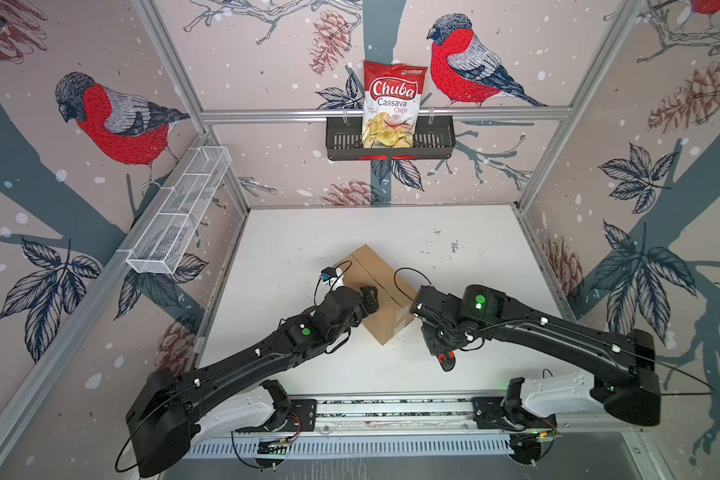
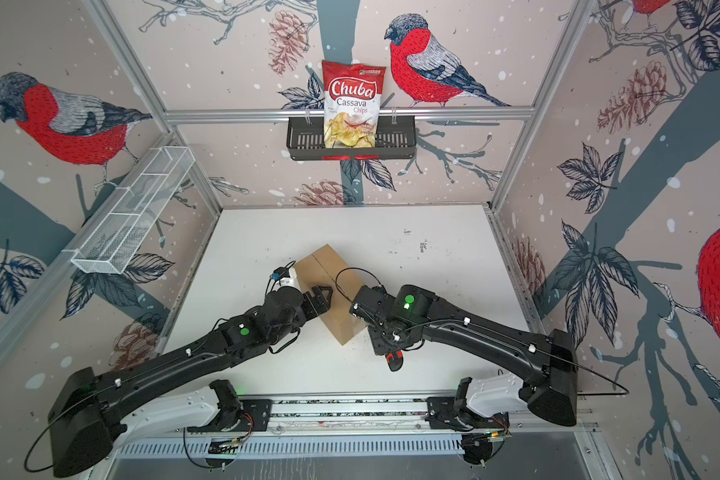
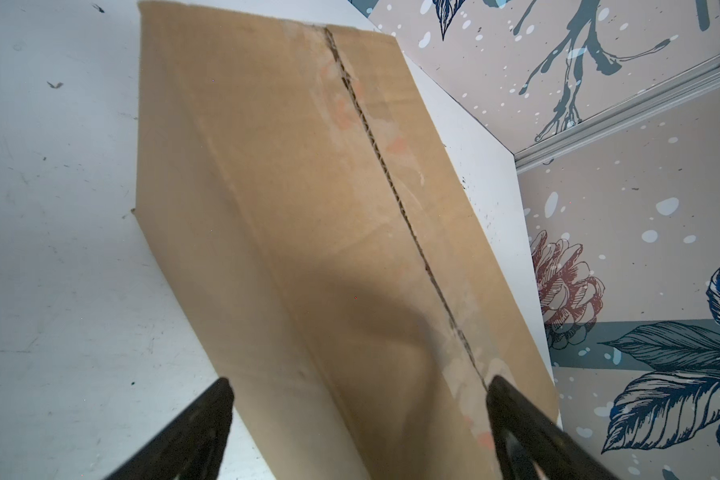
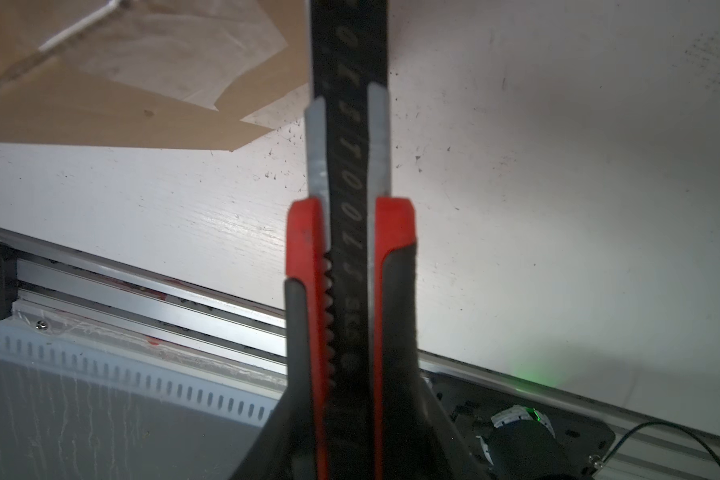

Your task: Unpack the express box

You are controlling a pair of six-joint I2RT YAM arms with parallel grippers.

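Observation:
The express box [image 1: 385, 286] [image 2: 329, 266] is a brown cardboard carton lying slantwise in the middle of the white table, flaps down, with a dark centre seam along its top [image 3: 308, 208]. My left gripper [image 1: 368, 299] [image 3: 358, 386] is open over the box's near left part; one finger hangs beside its long side and the other stands by the seam. My right gripper [image 1: 435, 343] [image 4: 350, 274] is shut on a red and black utility knife [image 1: 446, 360] [image 4: 348, 187], just off the box's near right corner [image 4: 80, 104].
A Chuba cassava chips bag [image 1: 393, 104] stands in a black slotted basket [image 1: 435, 143] on the back wall. A white mesh shelf [image 1: 179, 216] hangs on the left wall. An aluminium rail [image 1: 391, 409] runs along the table's front edge.

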